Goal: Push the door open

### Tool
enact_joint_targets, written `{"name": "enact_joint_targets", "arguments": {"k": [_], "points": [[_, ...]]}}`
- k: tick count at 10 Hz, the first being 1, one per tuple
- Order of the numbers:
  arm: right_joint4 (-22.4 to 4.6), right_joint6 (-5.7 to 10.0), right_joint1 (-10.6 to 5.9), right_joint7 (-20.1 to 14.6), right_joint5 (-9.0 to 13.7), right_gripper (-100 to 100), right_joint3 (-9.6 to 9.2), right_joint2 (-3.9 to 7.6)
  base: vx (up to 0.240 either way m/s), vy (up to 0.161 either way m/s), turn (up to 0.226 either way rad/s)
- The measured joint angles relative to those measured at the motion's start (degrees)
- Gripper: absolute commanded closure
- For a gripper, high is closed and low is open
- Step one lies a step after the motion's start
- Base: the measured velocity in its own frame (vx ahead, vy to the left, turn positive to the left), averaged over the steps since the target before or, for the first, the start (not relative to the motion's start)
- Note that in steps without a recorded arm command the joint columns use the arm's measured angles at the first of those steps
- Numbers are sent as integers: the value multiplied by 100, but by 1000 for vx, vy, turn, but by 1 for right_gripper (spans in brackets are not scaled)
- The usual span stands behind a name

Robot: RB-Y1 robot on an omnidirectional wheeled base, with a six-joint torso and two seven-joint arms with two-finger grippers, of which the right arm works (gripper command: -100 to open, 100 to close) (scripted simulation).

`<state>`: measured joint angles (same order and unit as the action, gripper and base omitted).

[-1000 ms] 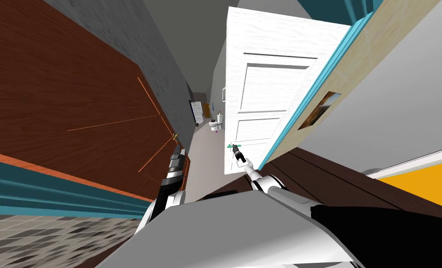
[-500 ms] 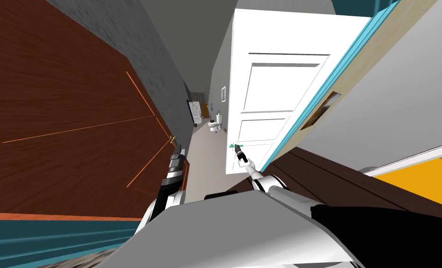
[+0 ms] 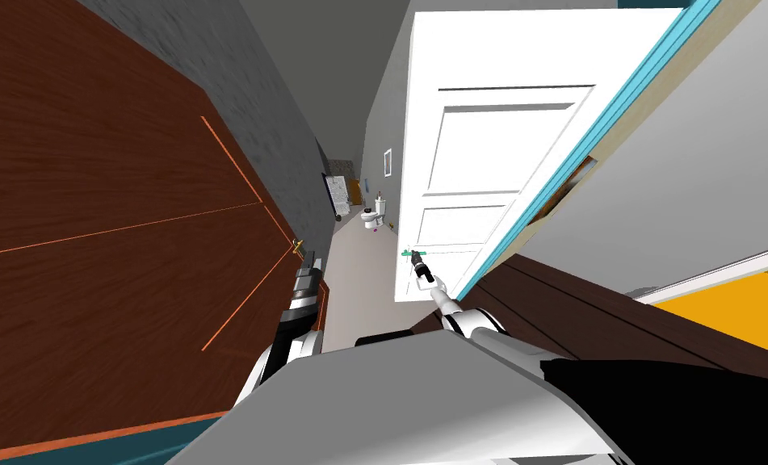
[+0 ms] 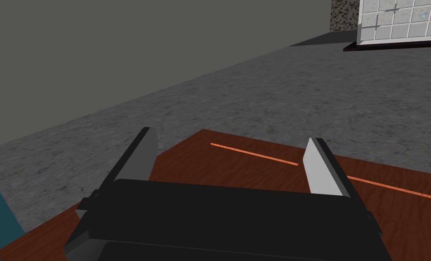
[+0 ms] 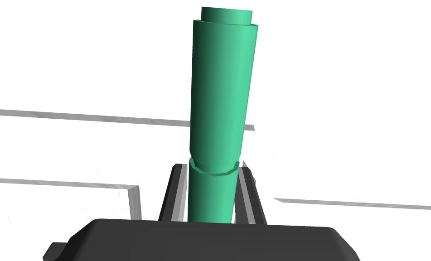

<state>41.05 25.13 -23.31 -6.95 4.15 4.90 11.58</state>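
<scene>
A white panelled door [image 3: 487,153] stands partly open ahead on the right, swung into a corridor. Its green lever handle [image 3: 413,254] [image 5: 219,113] is held by my right gripper [image 3: 419,265] [image 5: 212,192], whose fingers [image 5: 177,195] press both sides of the lever close to the white door face [image 5: 346,113]. My left gripper [image 3: 305,262] [image 4: 230,156] is open, hanging beside a dark brown wooden panel [image 3: 115,226] [image 4: 264,176] on the left.
A teal door frame [image 3: 584,153] runs along the white door's right edge. Beyond the doorway a grey corridor floor [image 3: 358,274] leads to a white toilet [image 3: 372,215]. A grey wall [image 3: 285,137] rises beyond the brown panel. Dark wooden floor [image 3: 568,307] lies at my right.
The white door has swung further open, its edge moving right. My right gripper has followed with the handle. The whole view has shifted as I moved forward; the left arm stays put.
</scene>
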Motion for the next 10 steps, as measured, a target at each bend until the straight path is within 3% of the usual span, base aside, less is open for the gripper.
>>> {"name": "enact_joint_targets", "arguments": {"k": [1, 3, 8, 10], "points": [[-357, 141, -203, 3, 16, 100, 38, 36, 138, 98, -68], [-568, 280, -247, 37, 49, 100, 147, 82, 124, 89, -38], [-544, 217, -193, 148, 128, 100, 409, 183, 163, 112, -64], [-342, 101, -102, 172, 156, 100, 498, 224, 106, 65, -36]]}}
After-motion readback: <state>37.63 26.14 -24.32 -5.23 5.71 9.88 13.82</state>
